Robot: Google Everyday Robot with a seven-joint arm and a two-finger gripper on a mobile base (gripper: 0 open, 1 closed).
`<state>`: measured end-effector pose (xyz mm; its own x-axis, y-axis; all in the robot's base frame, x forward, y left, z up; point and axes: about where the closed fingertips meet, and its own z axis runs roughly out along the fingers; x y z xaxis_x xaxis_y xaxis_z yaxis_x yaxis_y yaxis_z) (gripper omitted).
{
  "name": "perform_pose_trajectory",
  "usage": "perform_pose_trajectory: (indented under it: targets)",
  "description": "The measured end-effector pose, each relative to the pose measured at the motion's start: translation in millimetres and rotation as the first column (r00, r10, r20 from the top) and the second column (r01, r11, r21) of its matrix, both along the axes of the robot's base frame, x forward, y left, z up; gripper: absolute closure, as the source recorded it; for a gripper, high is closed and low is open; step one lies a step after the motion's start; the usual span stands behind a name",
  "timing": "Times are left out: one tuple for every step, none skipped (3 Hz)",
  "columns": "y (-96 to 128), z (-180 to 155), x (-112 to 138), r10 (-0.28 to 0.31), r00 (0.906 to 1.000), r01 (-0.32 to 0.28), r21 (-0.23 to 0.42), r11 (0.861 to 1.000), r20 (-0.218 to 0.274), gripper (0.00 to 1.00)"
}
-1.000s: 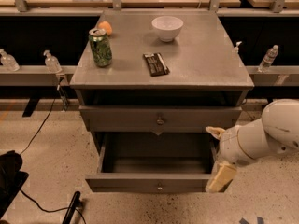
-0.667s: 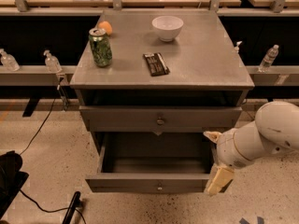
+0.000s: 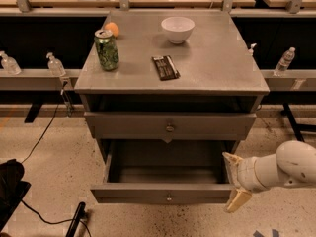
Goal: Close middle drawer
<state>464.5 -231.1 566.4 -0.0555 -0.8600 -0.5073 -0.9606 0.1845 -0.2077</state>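
Observation:
The middle drawer is the low-fronted grey drawer with a small round knob. It stands pulled far out of the grey cabinet, and its inside looks empty. My gripper is at the drawer's right front corner, just outside its right wall. It is open and empty, with one cream fingertip above the drawer front's top edge and the other below it. The white arm reaches in from the right edge.
Above it sits a taller drawer front, slightly out. On the cabinet top are a green can, an orange, a white bowl and a dark bar. Bottles line side ledges. Black cables lie on the left floor.
My gripper and arm have dropped lower beside the drawer's right front corner. The drawer has not visibly moved.

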Motion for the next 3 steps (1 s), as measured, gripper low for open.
perform_pose_trajectory:
  targets:
    - [-5,-50,21,0.042,0.9976,-0.043,0.01,0.999,0.055,0.0]
    - [19,-107,42,0.078,0.9913,-0.076,-0.022,0.997,0.106,0.0]
    - [20,-108,44,0.075,0.9909,-0.072,-0.024,0.997,0.112,0.0]
